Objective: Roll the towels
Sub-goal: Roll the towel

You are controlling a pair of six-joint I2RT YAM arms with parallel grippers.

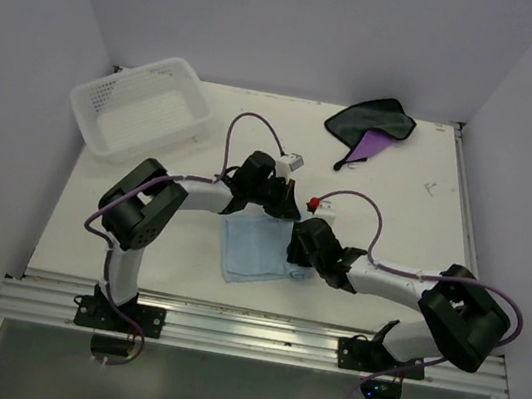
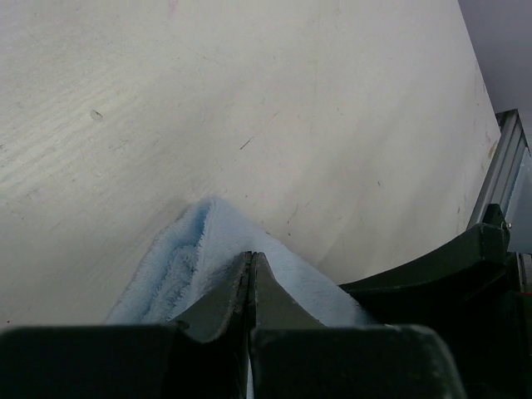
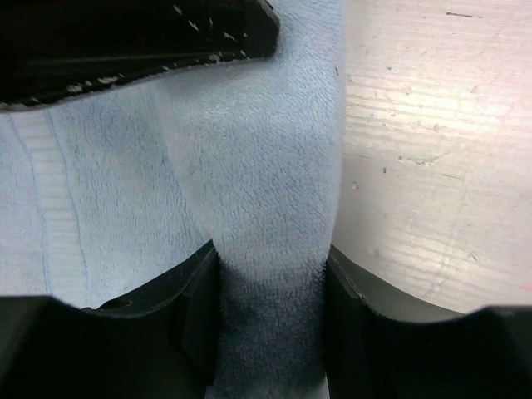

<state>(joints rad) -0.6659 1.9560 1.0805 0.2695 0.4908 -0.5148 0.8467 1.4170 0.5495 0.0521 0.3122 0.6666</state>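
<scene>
The light blue towel (image 1: pixel 250 248) lies flat near the table's front middle, with its right edge folded up into a thick ridge. My left gripper (image 1: pixel 282 212) is at the towel's far right corner. In the left wrist view its jaws (image 2: pixel 250 259) are pressed together on a raised peak of the blue cloth (image 2: pixel 187 258). My right gripper (image 1: pixel 301 249) is at the towel's right edge. In the right wrist view it (image 3: pixel 270 253) is closing around the folded ridge (image 3: pixel 258 141), which fills the gap. The purple and dark grey towel (image 1: pixel 371 125) lies crumpled at the far right.
A white lattice basket (image 1: pixel 144 104) stands at the far left corner. White walls close in the table on three sides. A metal rail (image 1: pixel 256 325) runs along the front edge. The right arm's dark body (image 2: pixel 432 274) shows beside the left jaws.
</scene>
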